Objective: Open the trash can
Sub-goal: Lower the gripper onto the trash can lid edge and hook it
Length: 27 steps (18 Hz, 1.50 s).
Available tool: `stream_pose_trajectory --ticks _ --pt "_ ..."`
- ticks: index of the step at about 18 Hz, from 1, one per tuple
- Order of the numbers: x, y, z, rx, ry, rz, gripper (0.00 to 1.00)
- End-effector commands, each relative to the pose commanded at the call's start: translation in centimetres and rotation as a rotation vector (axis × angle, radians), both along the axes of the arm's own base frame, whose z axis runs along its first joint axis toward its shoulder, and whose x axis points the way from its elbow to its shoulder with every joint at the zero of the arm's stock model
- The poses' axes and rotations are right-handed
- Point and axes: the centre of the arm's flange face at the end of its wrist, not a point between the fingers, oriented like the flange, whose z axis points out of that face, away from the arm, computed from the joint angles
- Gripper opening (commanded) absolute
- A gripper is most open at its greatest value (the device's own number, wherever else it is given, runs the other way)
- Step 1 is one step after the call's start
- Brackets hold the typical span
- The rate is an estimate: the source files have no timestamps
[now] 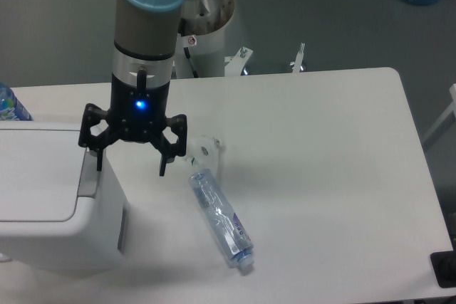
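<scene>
My pincer [130, 171], fingers spread apart, hangs over the trash can's [50, 197] grey tab [88, 174]; bottle [220, 220] lies at four o'clock.

one trash can [50, 190], one clear bottle [221, 220], one table [320, 176]

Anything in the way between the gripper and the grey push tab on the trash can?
No. In the camera view the open gripper hangs right at the trash can's edge, one finger over the grey push tab. The clear bottle lies off to the other side.
</scene>
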Motion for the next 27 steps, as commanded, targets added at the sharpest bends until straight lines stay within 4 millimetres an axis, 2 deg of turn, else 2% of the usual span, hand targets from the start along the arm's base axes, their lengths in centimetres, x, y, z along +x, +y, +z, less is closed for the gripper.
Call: stream_pose_trajectory --ticks 11,27 --pt "0.4 1.0 -1.0 0.002 0.002 -0.009 1.0" --pt "0.3 1.1 -1.5 -0.003 -0.002 -0.009 1.0"
